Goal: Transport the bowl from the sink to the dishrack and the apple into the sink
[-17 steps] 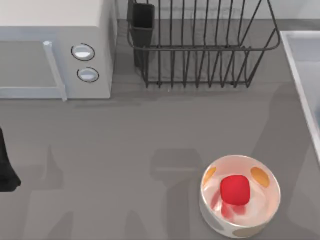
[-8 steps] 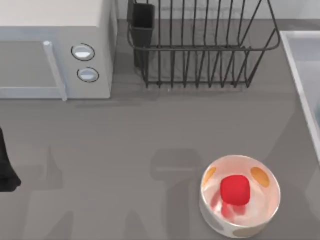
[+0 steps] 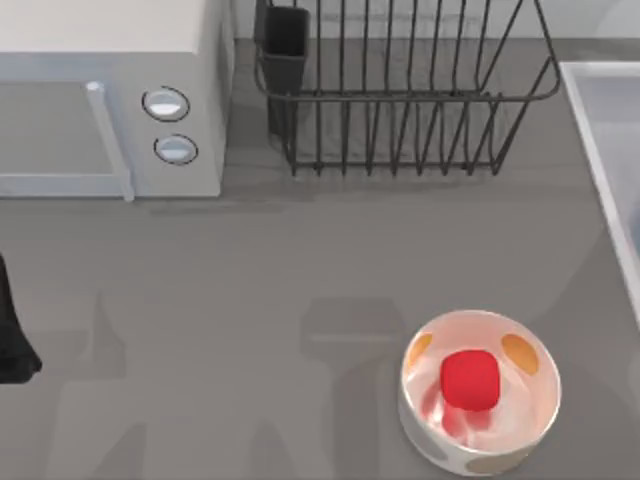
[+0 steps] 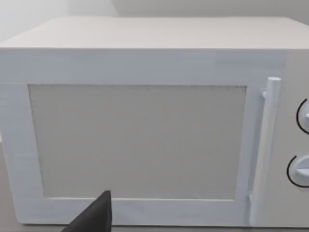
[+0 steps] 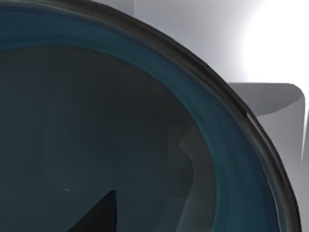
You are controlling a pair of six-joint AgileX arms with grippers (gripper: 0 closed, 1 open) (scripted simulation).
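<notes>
the desk [image 3: 300,270] is a plain matte grey slab against a pale wall, and no writing or brand is readable. a white microwave [image 3: 110,90] with 2 dials stands at its left rear, the dishrack [image 3: 400,95] beside it. the sink [image 3: 600,130] runs along the right edge. the apple [image 3: 470,380] sits in a white orange-spotted bowl [image 3: 520,410]. the right wrist view looks into a different bowl [image 5: 145,145] (teal, very close). the left arm [image 3: 12,340] sits at the left edge.

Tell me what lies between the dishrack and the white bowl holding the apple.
Bare grey table, seen from the top view: nothing between the dishrack and the white bowl holding the apple.
</notes>
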